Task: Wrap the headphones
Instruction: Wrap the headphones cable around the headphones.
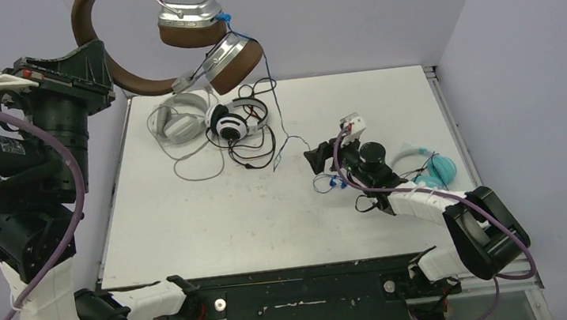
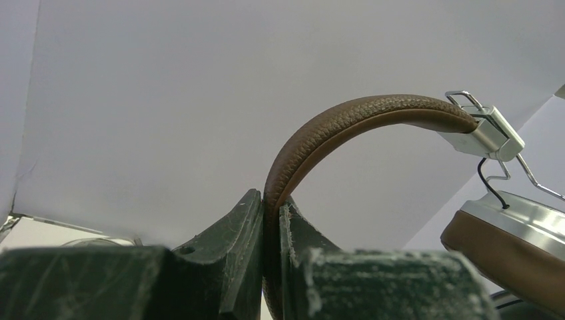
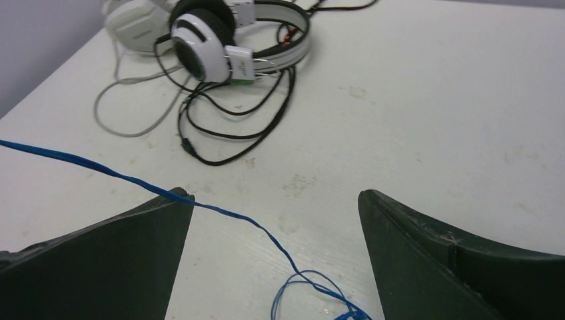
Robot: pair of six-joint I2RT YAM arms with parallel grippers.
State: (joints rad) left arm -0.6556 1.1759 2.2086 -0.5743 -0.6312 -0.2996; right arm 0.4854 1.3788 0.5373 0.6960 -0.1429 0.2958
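Left end effector clamped shut on the padded brown headband of the brown over-ear headphones w/ silver cups, holding them up in the air above the far-left corner of the white desk. Right end effector spread wide & empty, low over desk. Thin blue cable crosses betw. its jaws, ungripped, ending in a loose tangle on desk.

Progress: early, by my read. Cable hangs loose, no turns round the band visible. To do: gather blue cable, wind it. Black-and-white headset & pale grey headset lie at far side, cords sprawled. Light teal headset sits by right arm.
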